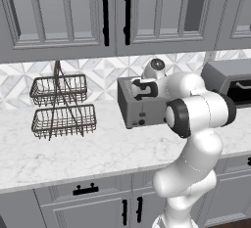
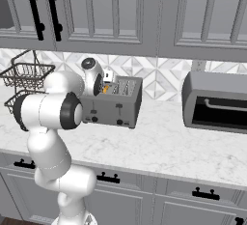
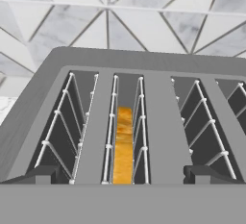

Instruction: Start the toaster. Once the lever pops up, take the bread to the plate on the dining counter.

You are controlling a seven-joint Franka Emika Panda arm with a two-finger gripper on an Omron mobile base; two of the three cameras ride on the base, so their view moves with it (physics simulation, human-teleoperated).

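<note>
The grey toaster stands on the marble worktop against the tiled wall, also seen in the left base view and the right base view. The bread stands on edge deep in the second slot from the left, its golden-orange crust facing up; a sliver of it shows in the right base view. My gripper hangs just above the toaster's top, looking down into the slots. It is open, with its two fingertips spread wide and nothing between them. A black lever sits on the toaster's front.
A two-tier wire basket stands on the worktop to the toaster's left. A larger grey oven with a grey bar handle stands to its right. Grey wall cabinets hang overhead, and drawers with black handles run below.
</note>
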